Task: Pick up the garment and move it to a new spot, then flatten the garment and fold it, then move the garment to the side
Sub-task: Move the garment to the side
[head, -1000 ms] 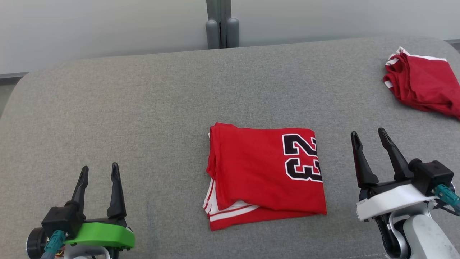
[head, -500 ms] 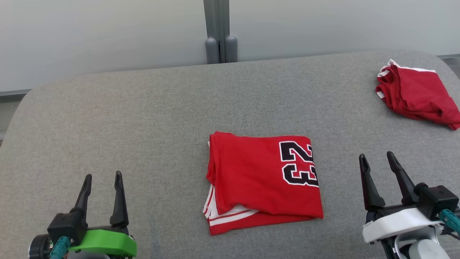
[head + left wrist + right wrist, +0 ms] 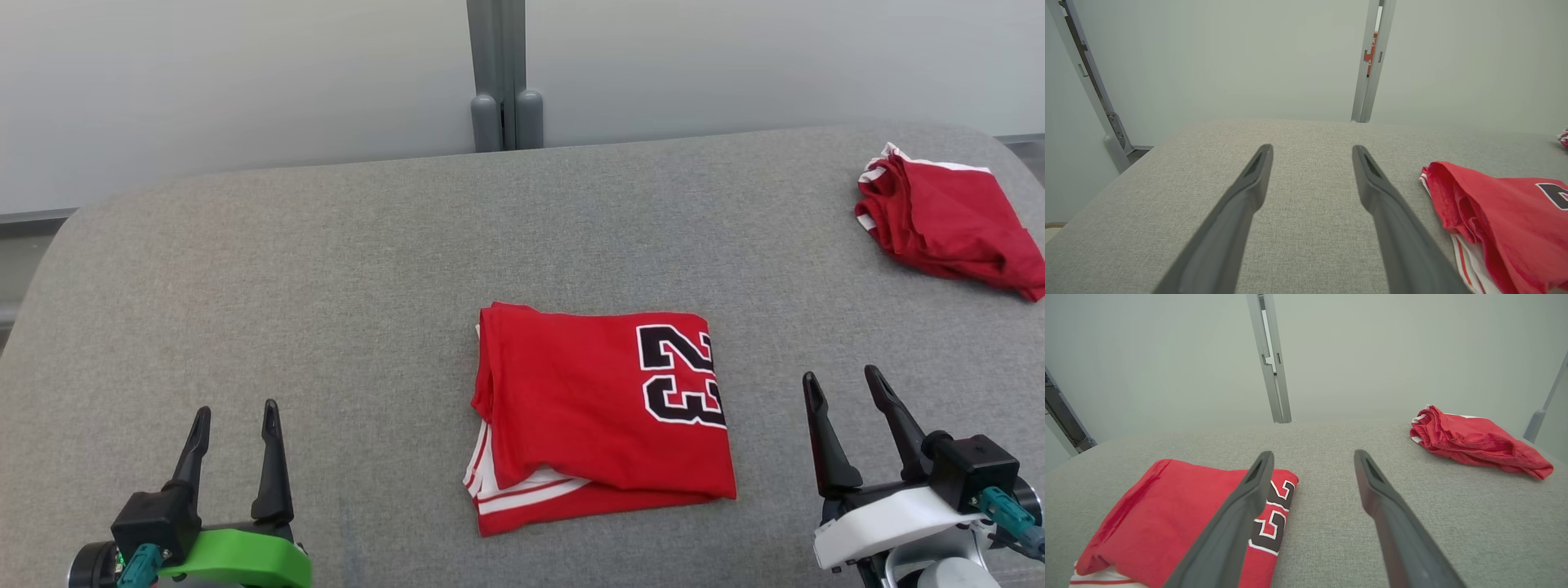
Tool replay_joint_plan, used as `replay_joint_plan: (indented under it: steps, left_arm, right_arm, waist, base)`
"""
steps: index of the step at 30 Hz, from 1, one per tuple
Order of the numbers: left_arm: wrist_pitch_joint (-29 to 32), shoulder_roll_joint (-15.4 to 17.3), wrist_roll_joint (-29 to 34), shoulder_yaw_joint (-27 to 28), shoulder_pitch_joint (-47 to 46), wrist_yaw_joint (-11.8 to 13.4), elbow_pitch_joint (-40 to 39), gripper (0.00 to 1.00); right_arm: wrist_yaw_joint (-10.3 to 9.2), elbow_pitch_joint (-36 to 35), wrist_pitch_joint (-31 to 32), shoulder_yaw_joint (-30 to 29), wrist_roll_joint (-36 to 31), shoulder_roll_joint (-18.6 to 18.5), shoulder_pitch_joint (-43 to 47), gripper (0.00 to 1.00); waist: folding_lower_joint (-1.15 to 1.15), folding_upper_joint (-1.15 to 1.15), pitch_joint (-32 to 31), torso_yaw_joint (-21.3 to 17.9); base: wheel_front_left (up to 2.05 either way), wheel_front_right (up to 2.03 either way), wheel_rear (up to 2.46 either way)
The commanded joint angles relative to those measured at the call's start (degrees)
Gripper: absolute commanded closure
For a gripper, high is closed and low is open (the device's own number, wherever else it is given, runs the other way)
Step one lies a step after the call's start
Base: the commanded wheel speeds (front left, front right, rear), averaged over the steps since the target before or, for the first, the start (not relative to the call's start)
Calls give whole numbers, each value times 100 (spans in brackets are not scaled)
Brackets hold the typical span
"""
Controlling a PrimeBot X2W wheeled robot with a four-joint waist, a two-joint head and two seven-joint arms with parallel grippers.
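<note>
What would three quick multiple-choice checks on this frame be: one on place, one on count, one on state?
1. Where on the cushion is the folded jersey?
A) far right corner B) the middle C) far left edge
2. How many red garments lie on the cushion?
A) one B) three C) two
3. The left gripper and right gripper are:
A) both open, empty B) both shut on cloth C) one open, one shut

Key: 1 B, it lies centred in the head view. 2 C, the folded jersey plus a crumpled garment at far right. 3 A, both pairs of fingers stand spread with nothing between them.
</note>
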Motion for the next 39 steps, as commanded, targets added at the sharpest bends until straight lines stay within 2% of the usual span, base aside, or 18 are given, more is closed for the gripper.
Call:
replay_joint_plan:
  steps: [1, 28, 34, 39]
  left_arm:
    - [-16, 16, 11, 2, 78, 20, 6, 0]
    - [-16, 18, -28, 17, 82, 39, 13, 0]
    - [-16, 17, -29, 8, 30, 53, -23, 0]
    - [-16, 15, -39, -43, -93, 54, -34, 0]
  right_arm:
    - [0, 21, -15, 9, -3, 0, 36, 0]
    - [0, 131, -15, 81, 51, 32, -50, 0]
    - [0, 108, -15, 281, -35, -4, -322, 0]
    - [0, 349, 19, 500, -88, -39, -732, 0]
  waist:
    - [0, 0, -1, 4]
    - [0, 0, 11, -4]
    - [0, 0, 107, -1]
    - [0, 0, 242, 51]
  base:
    - [0, 0, 0]
    - [0, 0, 0]
    - [0, 0, 0]
    - [0, 0, 0]
